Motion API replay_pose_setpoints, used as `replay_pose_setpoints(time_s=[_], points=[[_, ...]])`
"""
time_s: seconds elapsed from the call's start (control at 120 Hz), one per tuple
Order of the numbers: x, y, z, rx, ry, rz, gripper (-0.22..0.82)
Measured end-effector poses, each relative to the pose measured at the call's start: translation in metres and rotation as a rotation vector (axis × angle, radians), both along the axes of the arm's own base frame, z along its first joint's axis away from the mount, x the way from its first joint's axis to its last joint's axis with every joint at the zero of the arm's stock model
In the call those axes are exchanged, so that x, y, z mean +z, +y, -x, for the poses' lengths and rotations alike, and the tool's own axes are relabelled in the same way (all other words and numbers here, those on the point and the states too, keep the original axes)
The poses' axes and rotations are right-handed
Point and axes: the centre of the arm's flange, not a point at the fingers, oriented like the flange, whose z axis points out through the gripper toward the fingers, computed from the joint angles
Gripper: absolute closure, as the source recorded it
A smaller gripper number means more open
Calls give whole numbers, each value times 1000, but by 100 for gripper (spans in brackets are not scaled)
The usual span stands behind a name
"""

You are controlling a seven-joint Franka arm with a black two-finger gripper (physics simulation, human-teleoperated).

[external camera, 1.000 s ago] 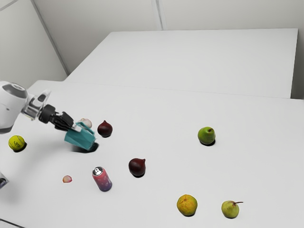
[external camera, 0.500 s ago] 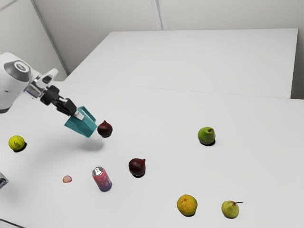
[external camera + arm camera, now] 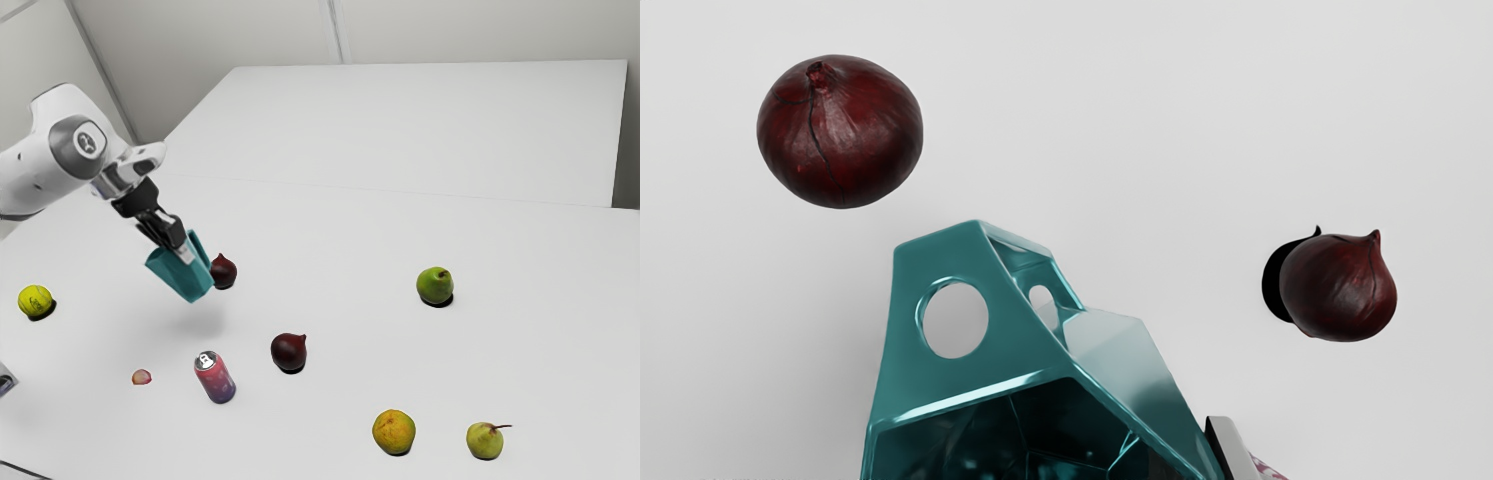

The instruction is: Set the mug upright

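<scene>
Black two-finger gripper (image 3: pixel 186 254): gripping teal faceted mug (image 3: pixel 182 279), exact finger gap unclear; mug hanging tilted above white tabletop (image 3: pixel 340 245), partly hiding dark-red round onion (image 3: pixel 225 272) in ext. view

White tabletop (image 3: pixel 520 270), another white surface (image 3: pixel 420 120) beyond, pale grey walls (image 3: pixel 480 30).

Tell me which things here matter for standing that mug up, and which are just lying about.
Part of the job:
teal mug, tilted in the air
end effector, gripping it

Just lying about:
onion behind the mug
onion near the can
pink-and-purple can
tennis ball
green pear
long-stemmed pear
yellow-orange fruit
small pinkish piece
</scene>
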Motion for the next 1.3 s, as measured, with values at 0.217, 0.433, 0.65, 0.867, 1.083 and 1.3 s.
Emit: replay_pose_setpoints(time_s=[0.217,0.433,0.65,0.867,1.083,1.3], points=[[-10,-36,6,20,-9,-101,79],[-28,-56,7,58,-56,-169,79],[-45,-67,6,95,-107,-213,79],[-59,-71,3,129,-107,-223,79],[-72,-77,1,146,-85,-222,79],[-84,-77,-1,164,-60,-220,79]])
